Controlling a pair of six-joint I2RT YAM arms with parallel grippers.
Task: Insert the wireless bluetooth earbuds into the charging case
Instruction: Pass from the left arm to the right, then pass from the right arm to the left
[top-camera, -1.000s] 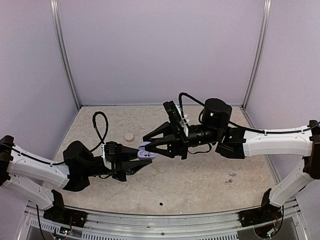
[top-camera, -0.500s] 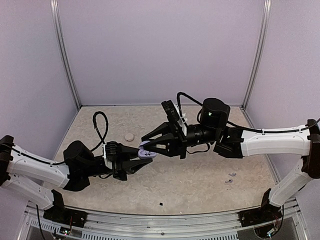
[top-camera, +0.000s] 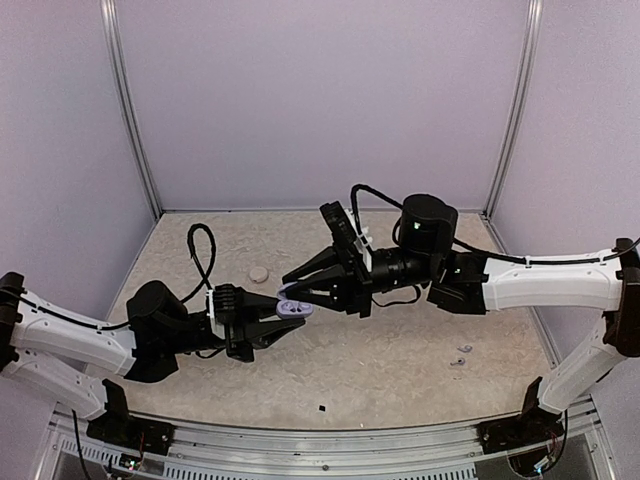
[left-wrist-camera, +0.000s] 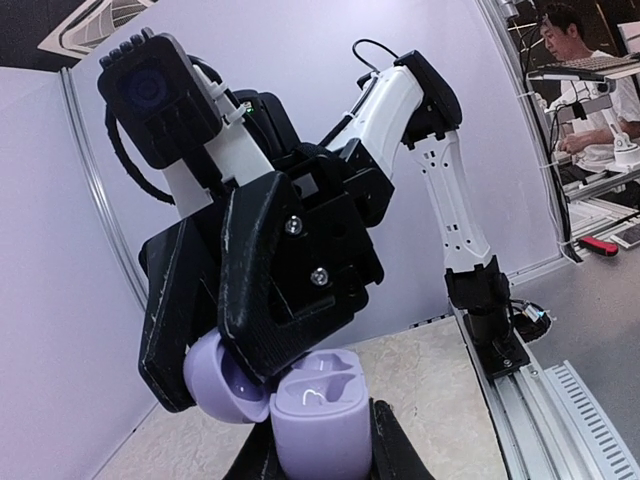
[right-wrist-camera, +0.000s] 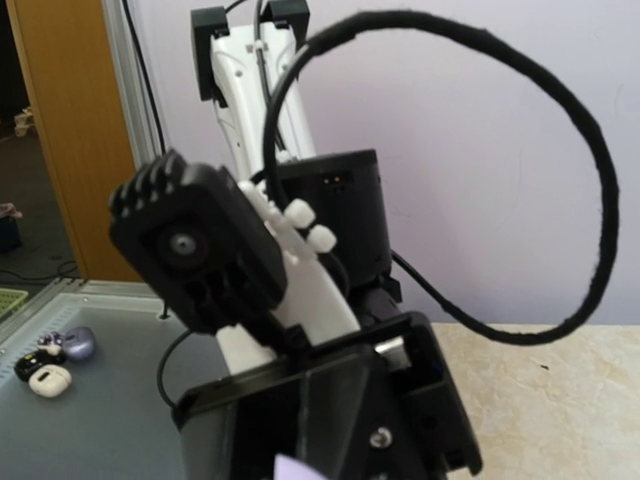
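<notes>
My left gripper (top-camera: 277, 321) is shut on the body of a lilac charging case (top-camera: 292, 309) and holds it upright above the table. In the left wrist view the case (left-wrist-camera: 322, 420) has its lid (left-wrist-camera: 205, 385) swung open to the left, and both sockets look empty. My right gripper (top-camera: 288, 292) is closed on the lid, with its black fingers (left-wrist-camera: 285, 290) on either side of it. Tiny pale earbuds (top-camera: 461, 354) lie on the table at the right, far from both grippers.
A round pale pebble-like case (top-camera: 259, 273) lies on the table behind the left arm. A small black speck (top-camera: 322, 409) lies near the front edge. Lilac walls and metal posts enclose the table. The left arm's black cable (top-camera: 205, 250) loops above it.
My right gripper has shifted slightly left and back over the case. The left gripper and the case have barely moved.
</notes>
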